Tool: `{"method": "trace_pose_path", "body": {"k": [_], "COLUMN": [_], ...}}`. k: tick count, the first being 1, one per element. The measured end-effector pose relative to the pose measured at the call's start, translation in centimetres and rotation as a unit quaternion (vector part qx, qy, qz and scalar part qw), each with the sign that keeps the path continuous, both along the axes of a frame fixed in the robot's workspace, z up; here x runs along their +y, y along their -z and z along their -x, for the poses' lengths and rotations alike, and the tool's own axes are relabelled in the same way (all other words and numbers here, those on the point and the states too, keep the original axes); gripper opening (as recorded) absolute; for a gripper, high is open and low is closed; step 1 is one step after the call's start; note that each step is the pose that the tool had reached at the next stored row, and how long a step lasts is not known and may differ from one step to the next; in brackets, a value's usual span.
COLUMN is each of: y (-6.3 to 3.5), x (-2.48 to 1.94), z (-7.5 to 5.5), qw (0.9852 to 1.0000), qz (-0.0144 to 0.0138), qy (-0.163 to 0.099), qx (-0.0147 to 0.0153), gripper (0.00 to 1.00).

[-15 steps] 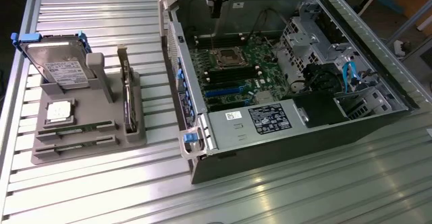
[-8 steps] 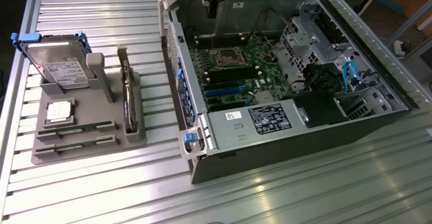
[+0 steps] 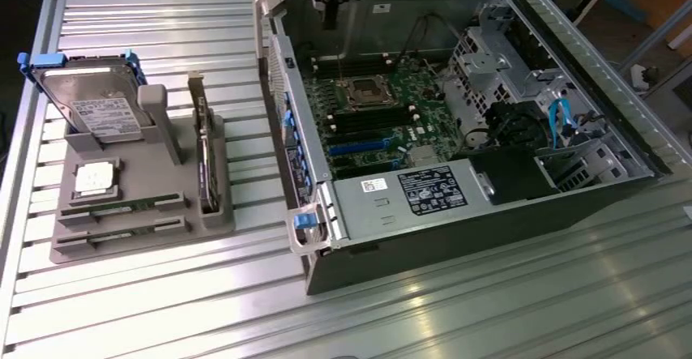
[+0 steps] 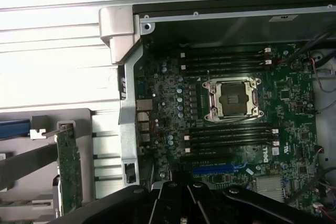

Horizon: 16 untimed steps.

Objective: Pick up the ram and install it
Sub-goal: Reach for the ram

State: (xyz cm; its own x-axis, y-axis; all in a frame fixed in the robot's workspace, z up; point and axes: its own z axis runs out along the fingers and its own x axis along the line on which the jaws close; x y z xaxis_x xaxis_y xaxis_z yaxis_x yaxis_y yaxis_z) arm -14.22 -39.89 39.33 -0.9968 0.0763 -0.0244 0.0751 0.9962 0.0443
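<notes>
Well apart, end effector pinched closed, empty, over open case, ram in grey holder.

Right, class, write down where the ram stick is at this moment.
The ram lies flat in a slot of the grey holder on the exterior view's left, between a matching stick and a square silver chip.

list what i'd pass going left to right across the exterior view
hard drive → expansion card → cpu socket → blue cable
</notes>
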Motion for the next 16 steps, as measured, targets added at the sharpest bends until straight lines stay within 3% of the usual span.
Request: {"method": "trace_pose_path", "body": {"k": [16], "y": [0.0], "x": [0.0], "z": [2.1], "qw": [1.0], "qz": [0.0], "qy": [0.0], "qx": [0.0], "gripper": [0.11]}}
